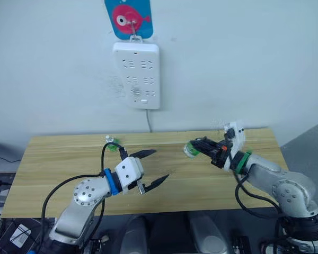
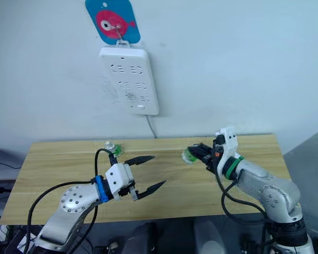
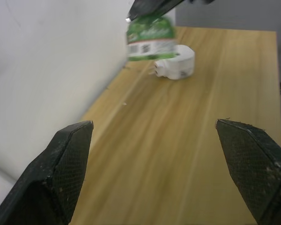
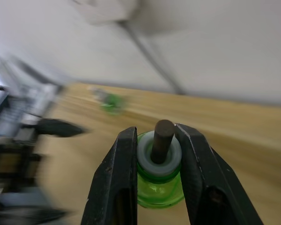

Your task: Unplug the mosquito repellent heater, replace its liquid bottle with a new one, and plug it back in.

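A: Start at your right gripper (image 4: 155, 161). What has it got?

B: It's pinching a green bottle (image 4: 159, 185) at the neck, one finger on each side of the white collar, with the dark wick sticking out between them. You're holding it off the tabletop (image 1: 201, 180), out over the right half.

A: Why grip there?

B: My guess is that a neck grip leaves the body free, so the other gripper can take it or it can be set down upright. I can't tell whether this is the old bottle or the new one.

A: And your left gripper (image 1: 151, 168)?

B: Spread wide with nothing in it, hovering low over the middle of the tabletop with its tips pointed toward the right gripper. It looks ready to receive or steady something.

A: Where's the heater (image 3: 177, 67)?

B: Lying on its side on the tabletop, prongs out, beyond the held bottle as the left wrist sees it. So it's unplugged and has no bottle in it.

A: Anything else nearby?

B: A second green bottle (image 1: 112, 144) stands at the back edge by the wall, near your left arm. The power strip (image 1: 137, 74) hangs on the wall above, under a blue fish hook (image 1: 128, 18), with its sockets free.

A: How far along is it?

B: About midway, I'd judge: a bottle still has to go in before you plug the heater back.
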`<state>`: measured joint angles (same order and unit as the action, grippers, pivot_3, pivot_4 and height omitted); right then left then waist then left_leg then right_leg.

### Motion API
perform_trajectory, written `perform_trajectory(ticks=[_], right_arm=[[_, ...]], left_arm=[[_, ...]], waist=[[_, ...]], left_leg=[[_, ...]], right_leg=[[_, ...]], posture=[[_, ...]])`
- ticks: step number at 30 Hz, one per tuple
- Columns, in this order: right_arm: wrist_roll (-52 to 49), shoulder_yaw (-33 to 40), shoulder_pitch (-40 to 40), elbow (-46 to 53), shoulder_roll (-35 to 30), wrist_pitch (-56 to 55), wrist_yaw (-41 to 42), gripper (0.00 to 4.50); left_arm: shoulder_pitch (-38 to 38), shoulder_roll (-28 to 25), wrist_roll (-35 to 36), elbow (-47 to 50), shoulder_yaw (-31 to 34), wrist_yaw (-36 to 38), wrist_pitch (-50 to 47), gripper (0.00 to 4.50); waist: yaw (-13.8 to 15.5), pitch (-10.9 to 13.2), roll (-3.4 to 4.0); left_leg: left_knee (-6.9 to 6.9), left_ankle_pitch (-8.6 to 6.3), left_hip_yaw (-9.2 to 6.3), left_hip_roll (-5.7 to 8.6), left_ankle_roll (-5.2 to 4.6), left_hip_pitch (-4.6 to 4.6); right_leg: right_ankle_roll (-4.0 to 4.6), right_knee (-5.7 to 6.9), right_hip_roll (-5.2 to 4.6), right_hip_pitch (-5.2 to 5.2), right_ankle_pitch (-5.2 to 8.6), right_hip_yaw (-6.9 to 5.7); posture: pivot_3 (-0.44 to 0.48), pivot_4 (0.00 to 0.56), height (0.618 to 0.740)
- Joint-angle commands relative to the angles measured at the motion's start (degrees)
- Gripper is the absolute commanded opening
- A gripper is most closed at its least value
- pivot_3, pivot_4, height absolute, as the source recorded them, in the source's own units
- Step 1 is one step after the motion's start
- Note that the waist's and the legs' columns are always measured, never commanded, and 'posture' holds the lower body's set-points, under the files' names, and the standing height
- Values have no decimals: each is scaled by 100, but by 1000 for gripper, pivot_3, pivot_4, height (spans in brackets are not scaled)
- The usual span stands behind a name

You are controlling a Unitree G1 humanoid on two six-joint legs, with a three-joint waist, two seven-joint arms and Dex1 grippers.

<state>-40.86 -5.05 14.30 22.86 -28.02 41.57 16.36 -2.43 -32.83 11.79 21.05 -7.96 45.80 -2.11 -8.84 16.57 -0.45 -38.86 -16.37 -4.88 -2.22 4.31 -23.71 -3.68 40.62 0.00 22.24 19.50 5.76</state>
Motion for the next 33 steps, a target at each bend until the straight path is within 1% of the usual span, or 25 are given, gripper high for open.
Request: perform_trajectory(ticks=[1, 4, 7, 10, 16, 20, 22, 23, 25, 26, 28, 30, 31, 33], right_arm=[[1542, -518, 145, -883, 1, -1663, 473, 829], [2265, -681, 382, -1872, 208, -2542, 600, 829], [2970, -796, 661, -2962, 422, -3348, 553, 829], [3302, -719, 981, -3957, 699, -3826, 503, 829], [3432, -479, 1320, -4953, 996, -4024, 669, 829], [3404, -291, 1348, -5130, 1133, -4071, 762, 829], [3419, -210, 1329, -5120, 1177, -4125, 770, 1538], [3443, -174, 1312, -5091, 1189, -4159, 757, 1793], [3429, -70, 1253, -4884, 1193, -4172, 750, 2512], [3392, -17, 1219, -4762, 1181, -4164, 775, 2787], [3296, 96, 1122, -4455, 1126, -4063, 855, 3608], [3183, 171, 961, -3972, 1015, -3898, 1038, 4230], [3082, 170, 834, -3570, 899, -3742, 1224, 4482], [2981, 108, 591, -2785, 592, -3460, 1603, 4482]], left_arm=[[-99, -76, 241, 498, 48, 28, -341, 4435], [-125, -54, 314, 676, 73, -91, -617, 4435], [-139, -28, 291, 799, 96, -198, -780, 4435], [-207, -40, 260, 888, 130, -276, -884, 4435], [-312, -55, 196, 962, 162, -386, -933, 4435], [-353, -48, 177, 1004, 160, -463, -970, 4435], [-361, -43, 160, 1008, 149, -486, -970, 4435], [-370, -39, 154, 1006, 146, -493, -964, 4435], [-413, -36, 115, 975, 161, -531, -918, 4435], [-430, -29, 95, 955, 167, -556, -889, 4435], [-474, 14, 55, 919, 196, -636, -809, 4435], [-567, 55, -59, 859, 244, -739, -656, 4435], [-664, 115, -112, 819, 339, -878, -611, 4435], [-879, 269, -33, 726, 584, -1125, -703, 4435]], waist=[[44, 0, 0], [75, 1, -3], [76, 3, -4], [78, 4, -5], [87, 6, -4], [89, 6, -4], [89, 6, -4], [90, 6, -4], [89, 6, -4], [89, 6, -4], [90, 6, -4], [94, 6, -4], [95, 6, -4], [101, 7, -2]], left_leg=[[0, 0, 0, 0, 0, 0], [-1, 1, 5, 1, 1, 1], [-1, 1, 6, 0, 1, 4], [0, 1, 8, 0, 1, 7], [0, 1, 9, -2, 1, 12], [-1, 1, 10, -3, 1, 18], [0, 1, 10, -3, 1, 25], [0, 1, 11, -3, 1, 25], [0, 1, 12, -3, 1, 26], [0, 1, 13, -2, 1, 26], [0, 1, 12, -3, 1, 26], [0, 1, 13, -3, 1, 26], [0, 0, 13, -8, 1, 26], [3, 0, 13, -19, 1, 26]], right_leg=[[0, 0, 0, 0, 0, 0], [1, 1, -1, -1, -1, 4], [1, 5, -2, -1, -1, 6], [2, 10, -3, -2, -1, 8], [2, 17, -4, -3, -1, 11], [2, 22, -4, -7, -1, 12], [2, 22, -4, -12, -1, 13], [2, 23, -4, -12, -1, 13], [2, 23, -4, -12, -1, 15], [2, 23, -4, -12, -1, 16], [2, 23, -4, -12, -1, 16], [2, 22, -6, -13, -1, 17], [2, 21, -6, -13, -1, 17], [2, 20, -7, -14, -1, 17]], posture=[[-154, 263, 740], [-149, 268, 740], [-134, 276, 740], [-129, 283, 740], [-117, 290, 740], [-112, 291, 740], [-113, 291, 740], [-114, 291, 740], [-115, 289, 740], [-117, 288, 740], [-117, 285, 740], [-118, 283, 740], [-119, 282, 740], [-123, 281, 740]])
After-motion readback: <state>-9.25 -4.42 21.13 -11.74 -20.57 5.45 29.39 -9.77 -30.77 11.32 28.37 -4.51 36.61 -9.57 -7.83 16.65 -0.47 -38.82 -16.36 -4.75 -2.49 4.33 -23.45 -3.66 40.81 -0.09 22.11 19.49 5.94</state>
